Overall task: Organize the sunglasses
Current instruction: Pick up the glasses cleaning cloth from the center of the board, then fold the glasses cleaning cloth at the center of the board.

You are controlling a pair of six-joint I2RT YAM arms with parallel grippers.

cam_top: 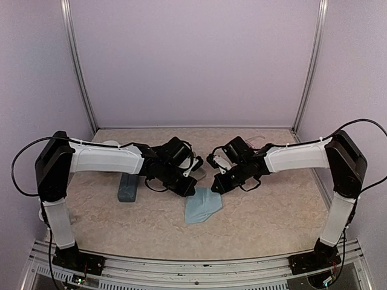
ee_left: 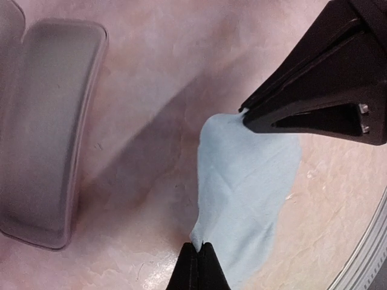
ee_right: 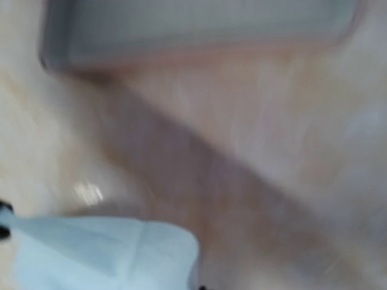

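A light-blue cloth [cam_top: 202, 205] hangs between my two grippers over the middle of the table. My left gripper [cam_top: 192, 188] is shut on one corner of the cloth [ee_left: 242, 181], its fingertips [ee_left: 195, 257] pinched together. My right gripper [cam_top: 216, 186] shows in the left wrist view [ee_left: 247, 118], jaws closed on the opposite corner. The right wrist view is blurred and shows the cloth [ee_right: 103, 254] at lower left. A thin pink-red pair of sunglasses [cam_top: 259, 140] shows faintly behind the right arm. The pale clear-framed pair is not in view.
A blue-grey case [cam_top: 127, 188] lies left of the cloth. A grey case lies open just beyond the grippers [ee_left: 42, 133], also across the top of the right wrist view [ee_right: 199, 30]. A pale round thing [cam_top: 112, 144] sits behind the left arm.
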